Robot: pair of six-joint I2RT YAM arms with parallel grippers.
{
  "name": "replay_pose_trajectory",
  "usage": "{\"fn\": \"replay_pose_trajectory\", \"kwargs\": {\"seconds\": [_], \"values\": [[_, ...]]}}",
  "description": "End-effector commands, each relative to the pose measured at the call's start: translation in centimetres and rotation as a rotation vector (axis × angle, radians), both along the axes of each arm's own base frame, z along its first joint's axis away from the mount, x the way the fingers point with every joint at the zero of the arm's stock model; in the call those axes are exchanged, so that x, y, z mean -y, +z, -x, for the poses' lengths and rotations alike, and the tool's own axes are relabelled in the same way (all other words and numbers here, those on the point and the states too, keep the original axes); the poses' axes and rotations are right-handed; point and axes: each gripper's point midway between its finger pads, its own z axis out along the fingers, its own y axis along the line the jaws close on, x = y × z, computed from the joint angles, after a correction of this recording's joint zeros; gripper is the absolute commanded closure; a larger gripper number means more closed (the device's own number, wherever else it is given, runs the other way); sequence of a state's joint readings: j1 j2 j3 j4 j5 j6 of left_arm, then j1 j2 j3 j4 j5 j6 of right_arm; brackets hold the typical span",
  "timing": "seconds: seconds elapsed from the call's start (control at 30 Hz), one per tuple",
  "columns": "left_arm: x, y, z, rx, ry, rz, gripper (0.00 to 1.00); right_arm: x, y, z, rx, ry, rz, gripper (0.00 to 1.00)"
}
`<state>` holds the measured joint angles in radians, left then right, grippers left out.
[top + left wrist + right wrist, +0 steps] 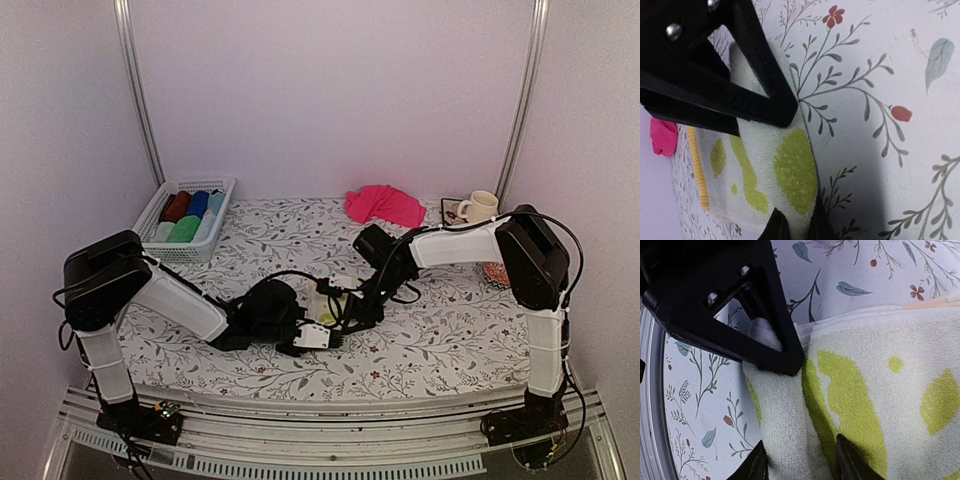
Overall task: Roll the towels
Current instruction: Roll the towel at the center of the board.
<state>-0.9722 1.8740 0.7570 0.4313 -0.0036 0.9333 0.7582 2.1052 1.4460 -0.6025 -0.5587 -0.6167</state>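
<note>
left claw (787, 170) and right claw (790, 412) both straddle the lime-yellow towel (865, 390) along its folded edge; whether either truly pinches it, i cannot tell.

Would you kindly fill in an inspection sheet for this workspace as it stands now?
Surface: floral table cover, flat.
Job's things: patterned towel at centre, one edge turned over; pink towel crumpled at the back.
Clutter: basket of cloth rolls, mug, woven pad.
Pincers: left pincer and right pincer each straddle the patterned towel's edge; grip unclear.
Cables: black leads hang loose near the patterned towel.
Surroundings: white walls, metal rails.
</note>
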Motion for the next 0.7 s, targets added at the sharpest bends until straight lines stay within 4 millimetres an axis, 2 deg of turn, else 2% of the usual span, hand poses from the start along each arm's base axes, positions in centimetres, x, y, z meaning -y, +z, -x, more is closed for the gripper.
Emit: {"fn": "replay_pose_trajectory", "kwargs": {"seconds": [0.0,0.23,0.33,0.6,0.63,0.67], "values": [[-0.7,-2.0,2.6,-0.205,-0.043,-0.055,1.00,0.8,3.1,-1.5,0.145,-0.021,-0.009,0.53],[-0.9,-1.4,1.4,-0.317,-0.013,-0.014,1.00,2.1,5.2,-2.4,0.332,-0.054,-0.049,0.48],[-0.9,-1.2,0.8,-0.394,0.010,0.005,1.00,2.7,6.8,-2.8,0.455,-0.069,-0.103,0.46],[-0.2,-0.3,-1.3,-0.566,0.067,0.058,1.00,4.3,7.2,-1.3,0.690,0.031,-0.164,0.45],[-0.4,-1.4,-1.2,-0.614,0.077,0.045,1.00,4.3,7.2,-0.9,0.708,0.046,-0.172,0.45],[-0.4,-1.5,-1.3,-0.647,0.085,0.050,1.00,4.2,7.4,-0.6,0.735,0.065,-0.185,0.45]]}}
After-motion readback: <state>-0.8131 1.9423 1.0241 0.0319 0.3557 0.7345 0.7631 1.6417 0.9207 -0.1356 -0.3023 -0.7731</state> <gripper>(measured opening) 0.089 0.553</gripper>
